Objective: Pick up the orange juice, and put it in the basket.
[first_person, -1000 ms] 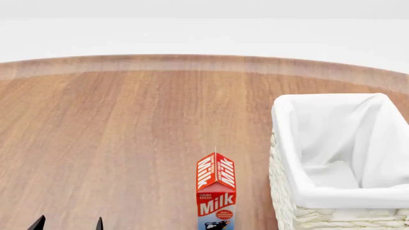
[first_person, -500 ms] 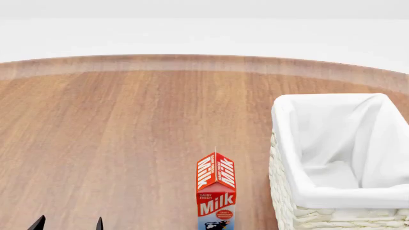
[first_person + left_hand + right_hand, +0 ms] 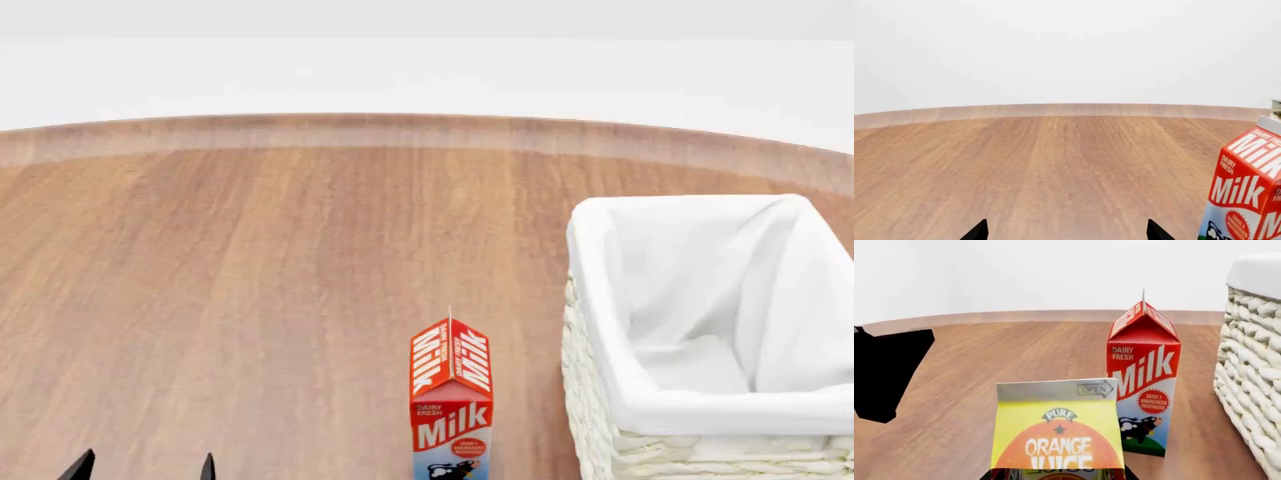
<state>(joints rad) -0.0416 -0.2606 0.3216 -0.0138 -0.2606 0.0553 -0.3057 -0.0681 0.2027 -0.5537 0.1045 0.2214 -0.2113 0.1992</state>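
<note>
Orange juice carton (image 3: 1057,432) fills the right wrist view's lower centre, just before the Milk carton (image 3: 1142,385) and near the basket (image 3: 1254,360). Left gripper (image 3: 144,466) is spread; right gripper's state is unclear. Reaching carelessly could topple the milk.

From my seat I see very little of the machine. On the head camera, the left tool (image 3: 144,468) shows only as two small matte black pointed tips, flat in colour, no screws, cables or markings that I can make out. The left wrist camera shows the same tool (image 3: 1066,232) as two black triangular points. On the right wrist camera a plain black angular slab (image 3: 887,372) of the robot sits at the picture's edge; which part it is, I cannot tell.
</note>
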